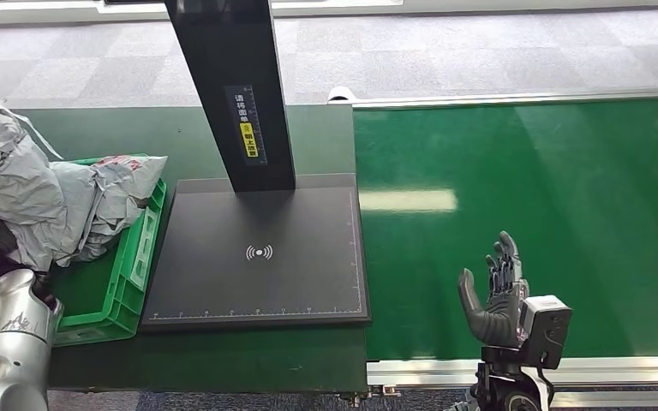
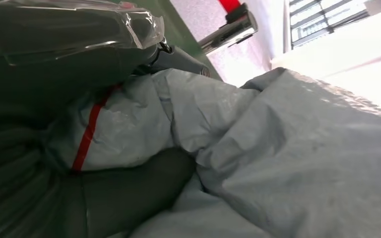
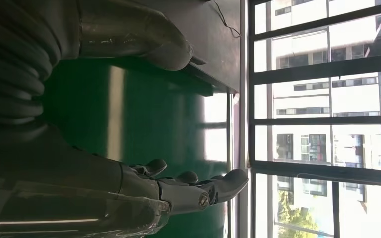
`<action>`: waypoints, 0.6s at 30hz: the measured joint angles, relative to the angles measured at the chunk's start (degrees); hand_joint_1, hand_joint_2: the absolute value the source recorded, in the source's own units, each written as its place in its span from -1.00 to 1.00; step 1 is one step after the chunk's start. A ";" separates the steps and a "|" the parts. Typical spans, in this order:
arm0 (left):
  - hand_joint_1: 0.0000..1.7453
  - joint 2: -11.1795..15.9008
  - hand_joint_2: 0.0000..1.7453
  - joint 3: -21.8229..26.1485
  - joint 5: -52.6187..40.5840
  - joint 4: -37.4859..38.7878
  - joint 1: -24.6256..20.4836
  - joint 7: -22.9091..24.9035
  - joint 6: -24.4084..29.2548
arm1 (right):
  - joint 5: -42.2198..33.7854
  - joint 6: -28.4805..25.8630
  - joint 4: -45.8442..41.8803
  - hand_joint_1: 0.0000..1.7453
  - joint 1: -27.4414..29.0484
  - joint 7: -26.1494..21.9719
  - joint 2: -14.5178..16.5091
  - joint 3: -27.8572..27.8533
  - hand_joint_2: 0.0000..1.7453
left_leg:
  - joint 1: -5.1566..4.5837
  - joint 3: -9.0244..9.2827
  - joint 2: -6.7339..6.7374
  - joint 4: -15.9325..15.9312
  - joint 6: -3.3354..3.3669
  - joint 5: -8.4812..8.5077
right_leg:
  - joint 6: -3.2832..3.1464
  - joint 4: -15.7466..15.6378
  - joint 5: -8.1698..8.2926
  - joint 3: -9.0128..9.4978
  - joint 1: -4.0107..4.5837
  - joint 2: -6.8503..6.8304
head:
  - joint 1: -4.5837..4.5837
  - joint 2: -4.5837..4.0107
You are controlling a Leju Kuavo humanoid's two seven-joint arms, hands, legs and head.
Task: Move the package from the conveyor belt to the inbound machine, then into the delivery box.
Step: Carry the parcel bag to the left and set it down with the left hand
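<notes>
Head view, left edge: grey packages heaped in a green box, spilling over its rim. The silver left arm rises from the lower left corner into the box; its hand is hidden under the bags there.

Left wrist view: crumpled grey package with a red stripe pressed close against the left hand. A dark thumb lies against the plastic; whether the hand grips the bag cannot be told.

Head view, centre: black machine with flat scanning plate and upright post, just beside the box.

Head view, right half: green belt.

Head view, lower right: right hand, raised above the belt's near edge, fingers spread and upright, holding nothing.
</notes>
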 joint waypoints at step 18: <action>-1.00 -3.84 1.00 4.78 18.84 -15.22 6.04 -8.85 -21.07 | 0.48 -1.26 2.44 -1.00 -0.48 0.00 0.00 -0.11 1.00 | -0.01 -0.13 0.07 0.05 0.00 0.00 | 0.00 0.00 0.00 -0.17 0.00 0.03 | 0.02 0.00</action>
